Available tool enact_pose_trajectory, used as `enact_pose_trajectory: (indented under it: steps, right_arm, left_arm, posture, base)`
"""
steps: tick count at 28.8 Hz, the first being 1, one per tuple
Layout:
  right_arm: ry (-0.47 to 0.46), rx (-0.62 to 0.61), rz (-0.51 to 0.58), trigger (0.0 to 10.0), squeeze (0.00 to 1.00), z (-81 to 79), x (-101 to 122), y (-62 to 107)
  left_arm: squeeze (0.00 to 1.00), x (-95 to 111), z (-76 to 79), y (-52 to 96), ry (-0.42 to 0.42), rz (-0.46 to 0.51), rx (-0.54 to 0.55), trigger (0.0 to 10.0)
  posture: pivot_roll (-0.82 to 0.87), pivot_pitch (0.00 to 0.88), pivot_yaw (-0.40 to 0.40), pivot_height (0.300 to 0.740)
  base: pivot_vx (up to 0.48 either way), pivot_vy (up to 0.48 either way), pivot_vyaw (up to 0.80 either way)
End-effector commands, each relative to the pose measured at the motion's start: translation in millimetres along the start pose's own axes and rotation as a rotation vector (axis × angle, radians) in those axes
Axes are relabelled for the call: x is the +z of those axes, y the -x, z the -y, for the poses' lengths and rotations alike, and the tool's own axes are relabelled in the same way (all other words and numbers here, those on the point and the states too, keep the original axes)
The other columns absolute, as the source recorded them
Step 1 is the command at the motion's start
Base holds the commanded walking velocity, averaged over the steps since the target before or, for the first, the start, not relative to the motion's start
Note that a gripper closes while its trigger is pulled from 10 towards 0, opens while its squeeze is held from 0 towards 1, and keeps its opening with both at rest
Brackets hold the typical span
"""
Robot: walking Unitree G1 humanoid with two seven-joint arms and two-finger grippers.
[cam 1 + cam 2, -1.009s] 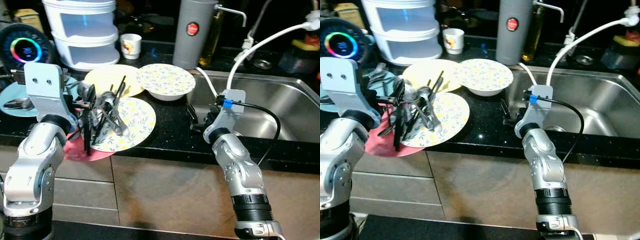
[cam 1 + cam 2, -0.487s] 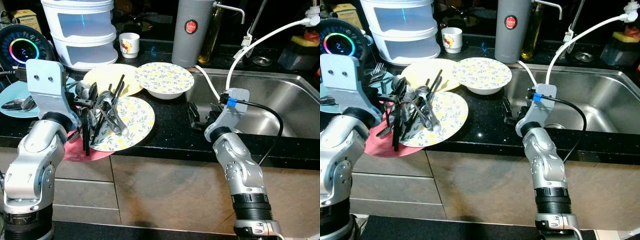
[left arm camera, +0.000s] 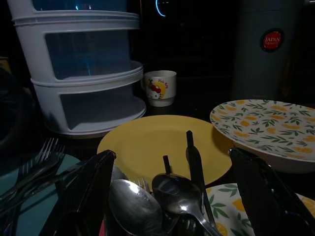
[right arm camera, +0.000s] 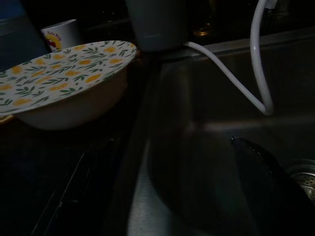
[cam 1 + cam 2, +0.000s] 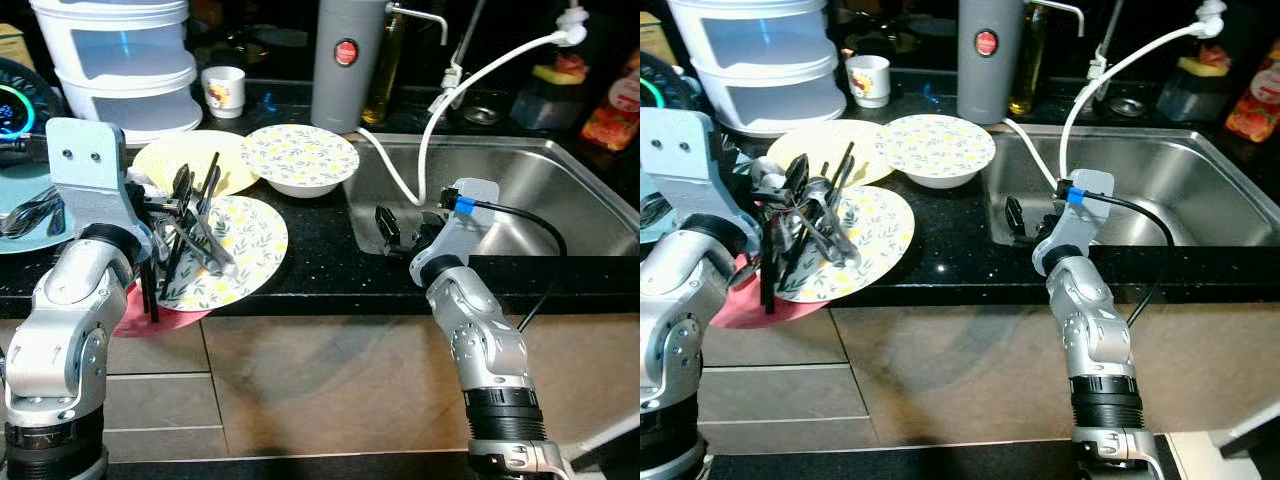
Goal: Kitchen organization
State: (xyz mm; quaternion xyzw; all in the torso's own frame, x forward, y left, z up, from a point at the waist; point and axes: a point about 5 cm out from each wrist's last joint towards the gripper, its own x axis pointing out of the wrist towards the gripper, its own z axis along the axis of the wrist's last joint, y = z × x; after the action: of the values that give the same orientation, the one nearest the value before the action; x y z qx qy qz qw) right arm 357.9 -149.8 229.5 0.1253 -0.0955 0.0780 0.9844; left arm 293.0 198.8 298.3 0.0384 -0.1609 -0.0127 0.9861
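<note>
The left gripper (image 5: 185,215) hangs over the counter's front edge at about 9 o'clock in the head view, its fingers (image 3: 93,191) spread wide around a bundle of cutlery (image 5: 195,235) — spoons, forks and black-handled pieces standing up between them. I cannot tell whether the fingers actually press on it. Under the bundle lies a floral plate (image 5: 245,250), its rim overhanging the counter edge (image 5: 320,300), with a pink plate (image 5: 135,310) poking out beneath it even further over the drop.

Behind, toward 11 o'clock, a yellow plate (image 5: 175,160) touches a floral bowl (image 5: 300,160); past those stand a small mug (image 5: 222,90), a white stacked container (image 5: 120,60) and a grey flask (image 5: 345,60). More forks (image 3: 34,167) rest on a blue plate (image 5: 25,225) at the far left.

The right gripper (image 5: 400,225) sits just right of centre at the sink's front-left corner, fingers apart and empty, both over the basin. A strip of bare counter lies between the bowl and the sink (image 5: 520,200). A white hose (image 5: 410,190) loops down along the sink's left wall.
</note>
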Motion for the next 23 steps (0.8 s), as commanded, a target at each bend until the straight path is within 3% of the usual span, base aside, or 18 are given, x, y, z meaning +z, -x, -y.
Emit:
enact_pose_trajectory:
  steps: [1,23]
  right_arm:
    - [-0.005,-0.002,0.003,10.0,0.00,0.7,0.8,2.0]
    - [-0.008,0.016,0.037,10.0,0.00,-2.5,8.7,-2.8]
  left_arm:
    - [0.00,-2.2,-1.0,1.5,0.003,-0.011,0.006,10.0]
    - [0.00,-2.9,-4.3,0.8,-0.021,-0.036,0.036,10.0]
  posture:
    - [0.12,0.133,-0.040,0.740]
    - [0.12,0.095,-0.044,0.740]
  base:
    - [0.000,0.000,0.00]
    - [0.000,0.000,0.00]
